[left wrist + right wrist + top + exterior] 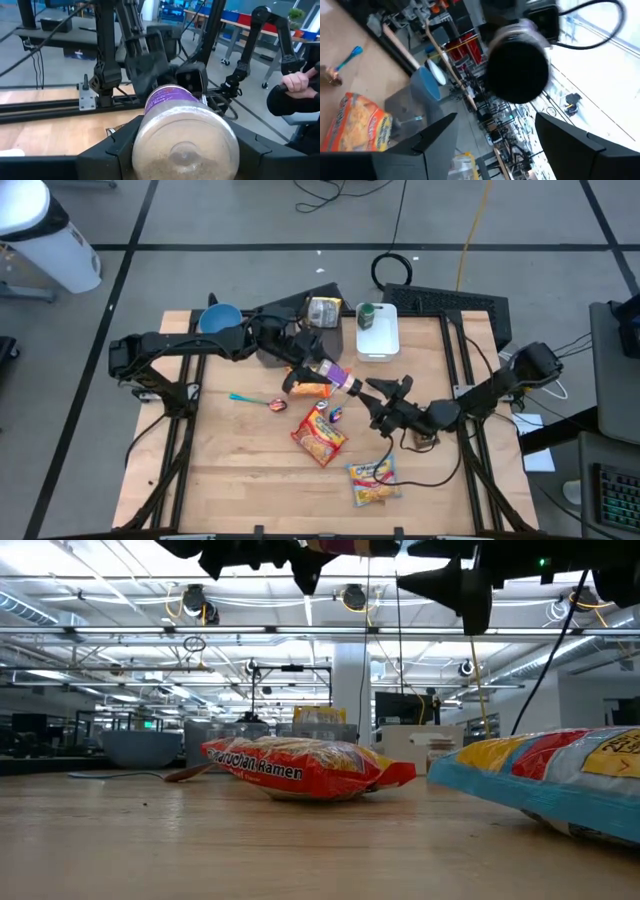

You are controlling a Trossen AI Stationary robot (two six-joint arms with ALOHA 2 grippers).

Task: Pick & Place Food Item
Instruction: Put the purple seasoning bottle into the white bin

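**A:** While the wide tabletop (240,470) lies below, the action is up in the air. The left pincer (312,370) is clenched on a purple-labelled jar (182,135) and carries it clear of the wood.

**B:** And the right pincer (378,400)?

**A:** Released, fingers spread wide, nothing in them. It faces the jar head-on. From the right wrist view the dark cap sits just ahead of the open fingers, a little off their centre line.

**B:** So which way does the jar lie?

**A:** On its side, long axis running from one pincer to the other. The base points back at the left wrist and the cap points at the right pincer. The left arm has it, and the right is near, close enough for a handover, I'd judge. Whether the cap is already between the fingers, I can't tell.

**B:** Anything in the way?

**A:** Not between them. Beyond the right pincer on the far side stands a white tray (378,345). Behind the left pincer is a blue bowl (220,318). Below and on the near side of the right pincer lie two ramen packets, one red (318,435) and one blue-edged (372,478). A blue-handled spoon (255,399) lies below the left pincer, off to its outer side.

**B:** The risk?

**A:** A round jar could roll or slip if the grip lands only on the cap.
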